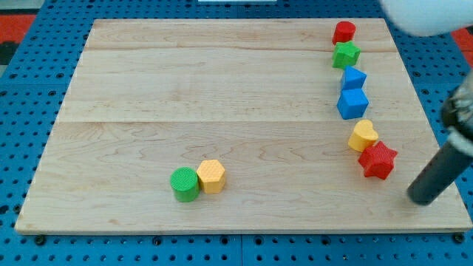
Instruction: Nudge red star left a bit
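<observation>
The red star lies on the wooden board at the view's lower right. A yellow heart-shaped block touches its upper left side. My tip is on the board to the right of and slightly below the red star, a short gap away, not touching it. The dark rod rises from the tip toward the view's right edge.
Above the yellow block, a column runs up the right side: a blue cube, a blue block, a green star, a red cylinder. A green cylinder and a yellow hexagon sit together at bottom centre.
</observation>
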Robot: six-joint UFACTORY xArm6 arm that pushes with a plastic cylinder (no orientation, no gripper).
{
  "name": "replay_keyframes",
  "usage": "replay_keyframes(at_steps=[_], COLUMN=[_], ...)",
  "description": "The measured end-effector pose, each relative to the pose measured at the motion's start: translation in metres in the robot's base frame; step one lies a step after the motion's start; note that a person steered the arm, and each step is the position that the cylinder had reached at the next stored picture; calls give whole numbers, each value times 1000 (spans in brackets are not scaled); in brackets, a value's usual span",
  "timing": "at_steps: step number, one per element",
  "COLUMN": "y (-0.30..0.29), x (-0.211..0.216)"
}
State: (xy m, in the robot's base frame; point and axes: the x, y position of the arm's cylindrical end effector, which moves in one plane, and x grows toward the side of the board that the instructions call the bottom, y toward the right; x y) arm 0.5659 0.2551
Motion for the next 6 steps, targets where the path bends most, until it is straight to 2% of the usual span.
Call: replay_keyframes(at_steps=[1,3,4,5,6], y=[1,-226,-188,-239,-262], x=[-36,-36,-60,-80,-79])
